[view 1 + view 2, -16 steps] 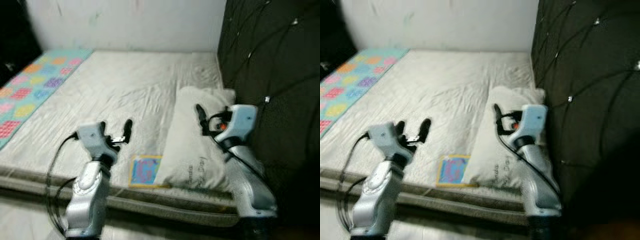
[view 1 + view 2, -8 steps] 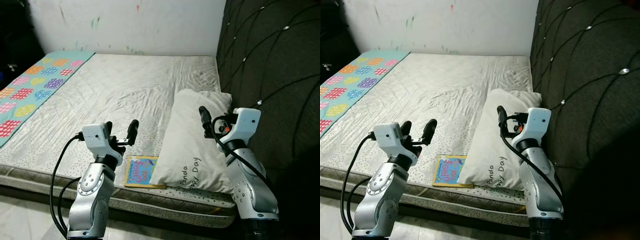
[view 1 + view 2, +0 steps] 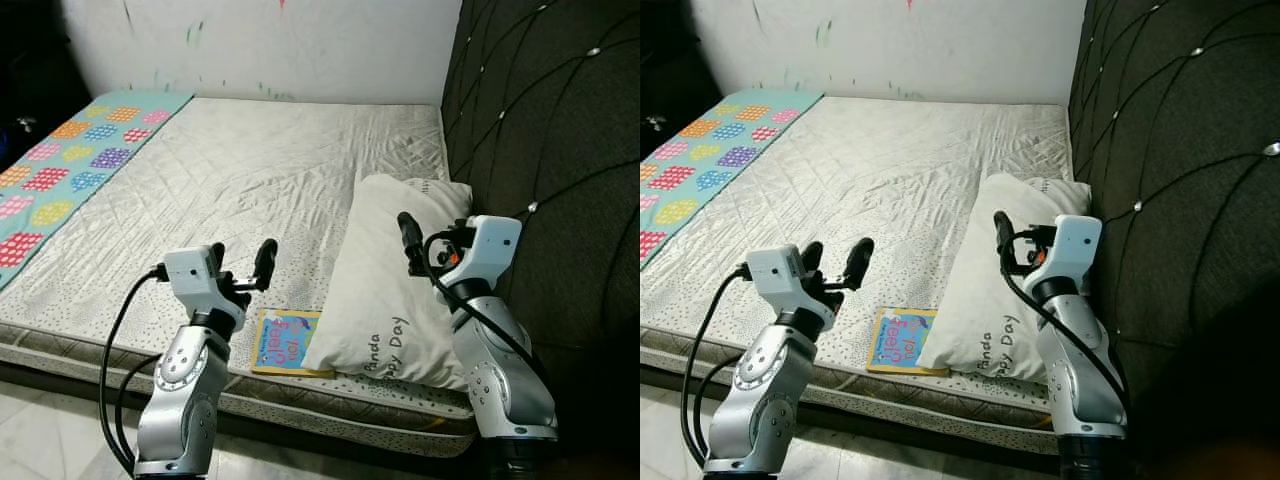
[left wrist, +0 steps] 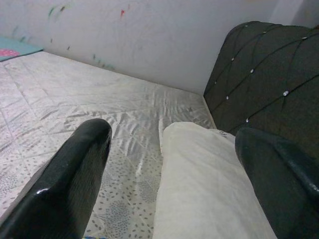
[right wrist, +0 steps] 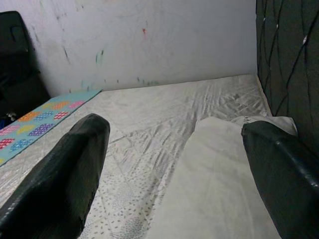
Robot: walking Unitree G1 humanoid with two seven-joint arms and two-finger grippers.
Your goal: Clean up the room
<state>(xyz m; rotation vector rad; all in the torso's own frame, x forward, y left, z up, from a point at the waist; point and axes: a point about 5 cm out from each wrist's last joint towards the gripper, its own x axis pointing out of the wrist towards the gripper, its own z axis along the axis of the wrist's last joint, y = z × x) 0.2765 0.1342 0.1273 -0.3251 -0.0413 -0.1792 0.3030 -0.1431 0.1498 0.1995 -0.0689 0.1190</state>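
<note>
Now, item by item:
Left eye view: left gripper [image 3: 240, 262] hovers above the mattress [image 3: 250, 170] near its front edge, fingers spread, holding nothing; right gripper [image 3: 405, 238] is raised over the pillow [image 3: 385, 290].
Book: the small picture book [image 3: 283, 342] lies flat at the mattress's front edge, its corner tucked under the pillow, just beyond the left gripper.
Change: the blur of a second ago is gone; the frame has shifted slightly, so the camera has moved; arms hold the same pose.
Right eye view: patterned blanket [image 3: 700, 150] lies along the left side.
Left wrist view: two black fingers [image 4: 65, 179] wide apart, pillow between them.
Right wrist view: fingers [image 5: 60, 174] parted, empty.
Judgement: robot has likely settled before the bed; the book looks like the next pick.
</note>
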